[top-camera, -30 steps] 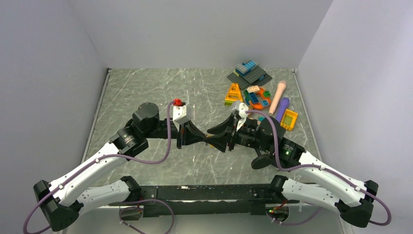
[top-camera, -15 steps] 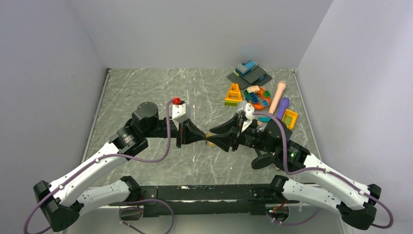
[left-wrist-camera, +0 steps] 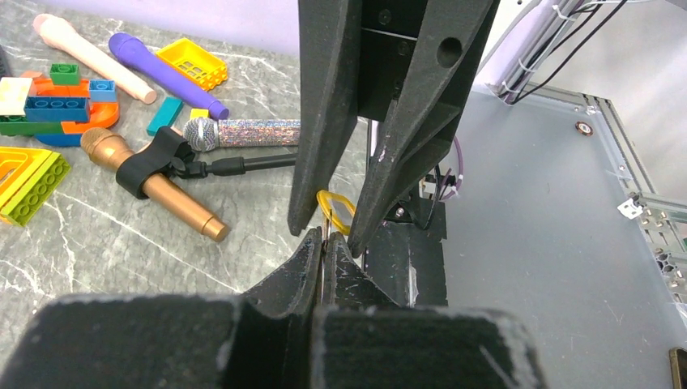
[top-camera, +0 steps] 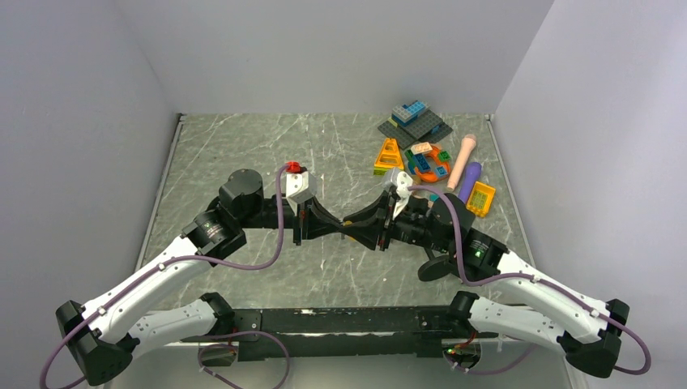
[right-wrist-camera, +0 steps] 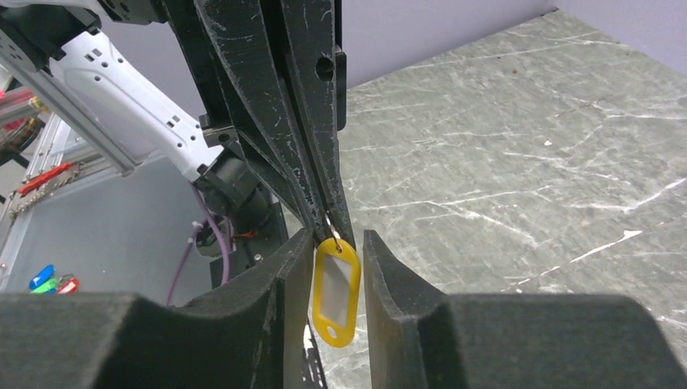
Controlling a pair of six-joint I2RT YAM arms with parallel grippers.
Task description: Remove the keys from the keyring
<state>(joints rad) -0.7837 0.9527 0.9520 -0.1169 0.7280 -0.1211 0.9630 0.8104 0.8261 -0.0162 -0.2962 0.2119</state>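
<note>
Keyring (right-wrist-camera: 333,231) sits pinched in the closed left hand (right-wrist-camera: 327,217), while the right hand (right-wrist-camera: 338,239) has narrowed around the hanging yellow tag (right-wrist-camera: 335,293), not yet clamped, likely readying a pull.

Lab: walled robot test table (top-camera: 243,146)

White arm links (top-camera: 146,279), black joints (top-camera: 212,231), looping purple cables (top-camera: 280,215), matte black wedge-shaped end effector fingers (right-wrist-camera: 243,316)
</note>
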